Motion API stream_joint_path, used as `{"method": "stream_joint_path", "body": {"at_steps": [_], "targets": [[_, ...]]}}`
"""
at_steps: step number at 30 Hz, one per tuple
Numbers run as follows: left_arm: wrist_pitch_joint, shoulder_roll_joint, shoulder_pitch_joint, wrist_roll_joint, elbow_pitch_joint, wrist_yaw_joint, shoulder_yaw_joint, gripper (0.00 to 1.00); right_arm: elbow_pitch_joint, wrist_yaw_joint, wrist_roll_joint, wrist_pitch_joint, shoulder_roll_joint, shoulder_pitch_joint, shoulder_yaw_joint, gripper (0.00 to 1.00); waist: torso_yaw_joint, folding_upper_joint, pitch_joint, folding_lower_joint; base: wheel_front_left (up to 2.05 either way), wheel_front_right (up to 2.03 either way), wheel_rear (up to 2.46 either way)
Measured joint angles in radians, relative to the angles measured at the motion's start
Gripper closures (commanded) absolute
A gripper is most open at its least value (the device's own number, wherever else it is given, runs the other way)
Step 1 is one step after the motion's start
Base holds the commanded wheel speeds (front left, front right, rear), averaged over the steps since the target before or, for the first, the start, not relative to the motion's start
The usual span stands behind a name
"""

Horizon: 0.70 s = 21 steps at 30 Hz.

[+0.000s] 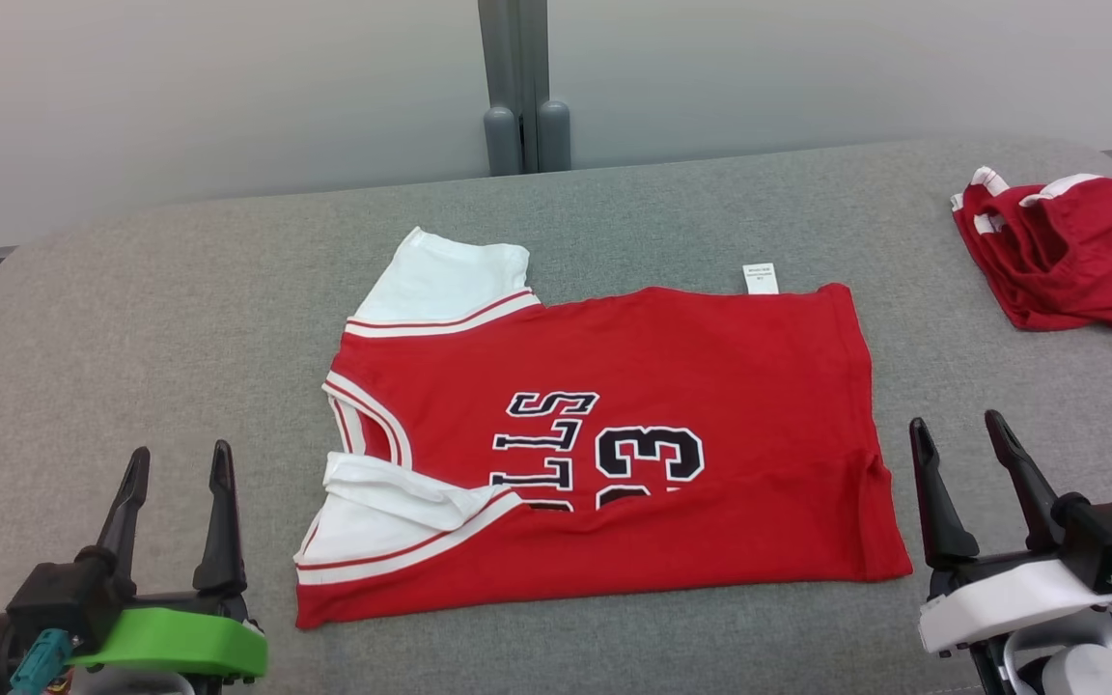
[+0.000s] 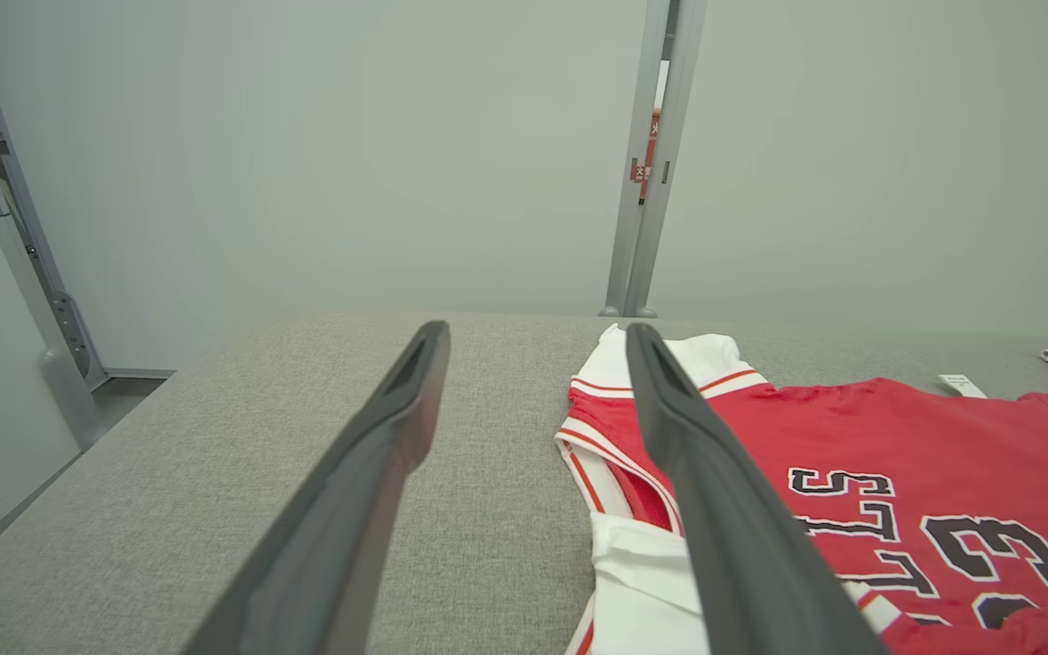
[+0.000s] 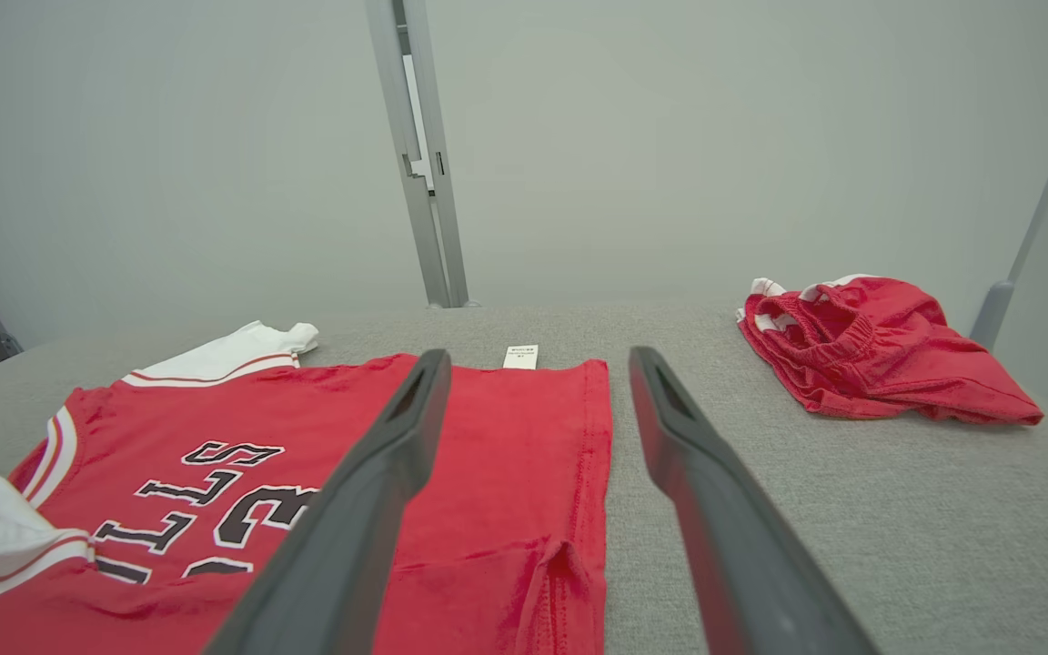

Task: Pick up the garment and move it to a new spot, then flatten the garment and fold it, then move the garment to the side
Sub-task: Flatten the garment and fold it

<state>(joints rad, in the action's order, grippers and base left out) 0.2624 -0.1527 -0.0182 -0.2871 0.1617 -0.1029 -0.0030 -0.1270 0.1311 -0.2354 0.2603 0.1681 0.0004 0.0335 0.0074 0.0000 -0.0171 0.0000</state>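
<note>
The garment (image 1: 614, 444) is a red jersey with white sleeves and black-and-white lettering, lying flat in the middle of the grey padded table (image 1: 180, 319), its near edge folded up over the lower part of the print. It also appears as the garment (image 2: 897, 482) in the left wrist view and the garment (image 3: 324, 473) in the right wrist view. My left gripper (image 1: 180, 473) stands open at the lower left, clear of the cloth. At the lower right my right gripper (image 1: 957, 434) is open too, just off the jersey's hem. Both hold nothing.
A crumpled pair of red shorts (image 1: 1063, 251) with white trim lies at the table's far right corner, shown too as the shorts (image 3: 870, 350). A grey post (image 1: 522, 87) stands behind the table's far edge against a pale wall.
</note>
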Motion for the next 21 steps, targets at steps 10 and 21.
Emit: {"method": "stream_joint_path", "body": {"at_steps": [10,21], "targets": [[0.0,0.01,0.035,0.013,-0.01,-0.015,0.042,0.0,0.037,0.0,0.016,0.001,-0.024,0.058,-0.03,0.0,0.003,0.0,0.007,0.0,0.0,0.0,0.0],[0.0,0.021,0.039,0.033,0.004,-0.021,0.053,0.0,0.029,0.0,0.026,0.001,-0.027,0.059,-0.024,0.0,0.002,0.0,0.01,0.0,0.0,0.0,0.0]]}}
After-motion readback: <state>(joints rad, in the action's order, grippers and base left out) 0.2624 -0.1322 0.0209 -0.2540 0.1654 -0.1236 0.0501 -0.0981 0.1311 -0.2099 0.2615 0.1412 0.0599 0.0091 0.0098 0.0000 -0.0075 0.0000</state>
